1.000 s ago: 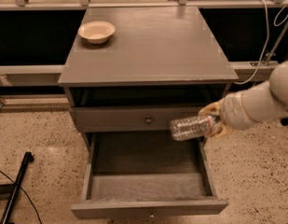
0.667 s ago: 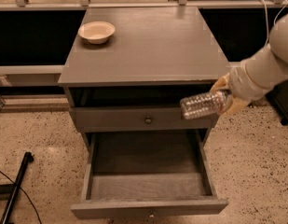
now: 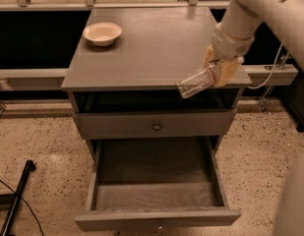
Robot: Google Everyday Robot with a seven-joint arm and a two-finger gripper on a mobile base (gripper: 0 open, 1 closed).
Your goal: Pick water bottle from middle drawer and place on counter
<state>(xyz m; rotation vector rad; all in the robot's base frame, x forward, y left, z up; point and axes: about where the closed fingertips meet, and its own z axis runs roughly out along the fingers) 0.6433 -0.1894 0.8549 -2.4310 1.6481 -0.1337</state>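
A bowl (image 3: 102,33) stands at the left of the tabletop (image 3: 156,53), and lower, in the middle, the drawer (image 3: 156,198) is pulled open. Further right the bottle (image 3: 196,82) hangs tilted in the air at the front edge of the tabletop, with the pincer (image 3: 218,73) closed on its right end. It looks light, thin and slippery, so I judge a moderate grip near a stiff end safer than one on the soft middle.
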